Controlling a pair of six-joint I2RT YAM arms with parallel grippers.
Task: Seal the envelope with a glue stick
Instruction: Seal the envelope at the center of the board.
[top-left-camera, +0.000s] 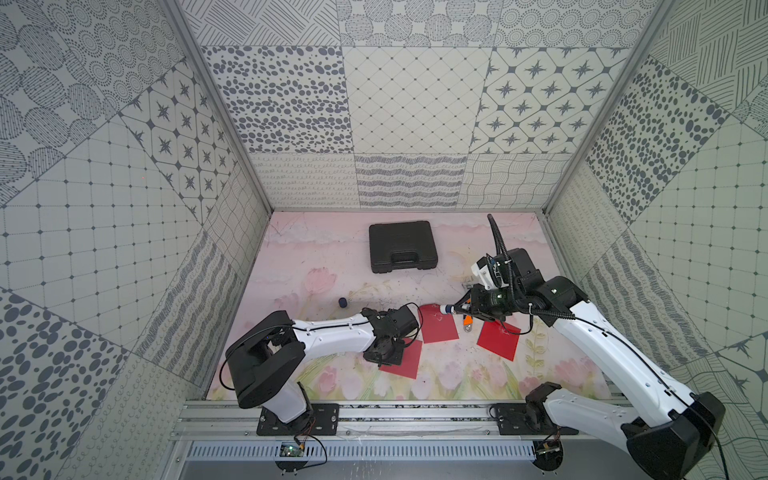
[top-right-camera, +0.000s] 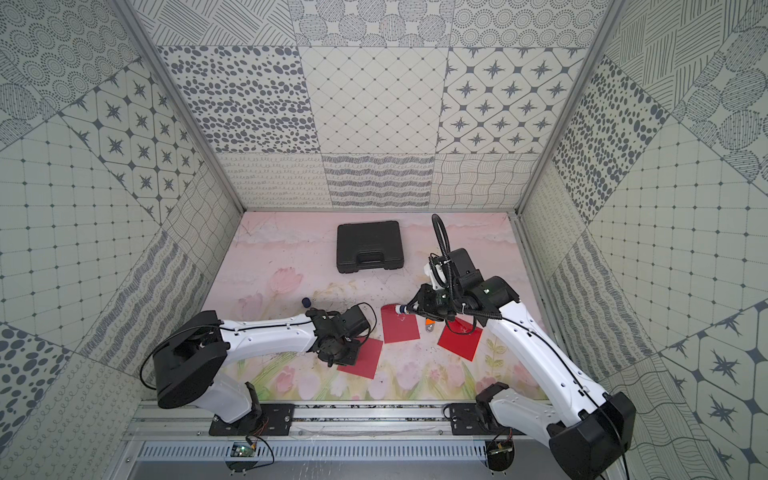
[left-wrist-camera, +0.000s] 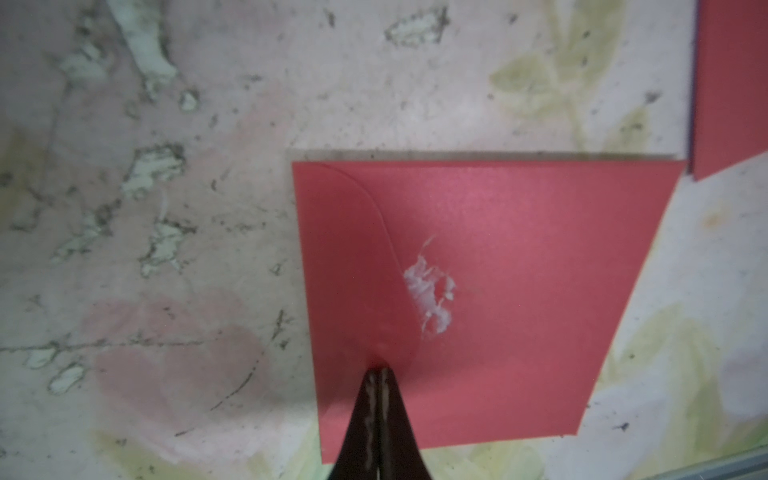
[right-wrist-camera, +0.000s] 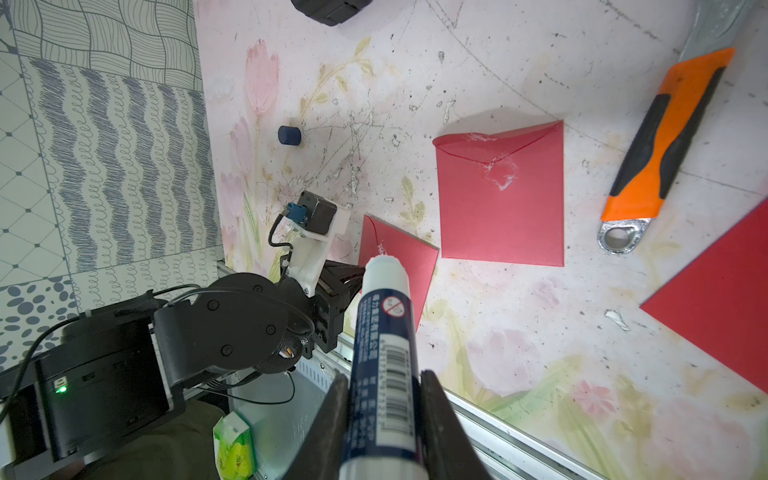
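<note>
Left gripper (left-wrist-camera: 379, 376), lower centre of its wrist view: jaws closed, empty, tips pressing the flap of the square red paper envelope (left-wrist-camera: 540, 257). Right gripper (right-wrist-camera: 384, 384), bottom centre of its view, clamps the uncapped navy-and-white glue stick (right-wrist-camera: 382, 324); glue looks applied, recapping remains.

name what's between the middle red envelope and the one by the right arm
A wrench, orange-and-black handle, lies between the middle envelope and the envelope by the right arm; clearest in the right wrist view.
</note>
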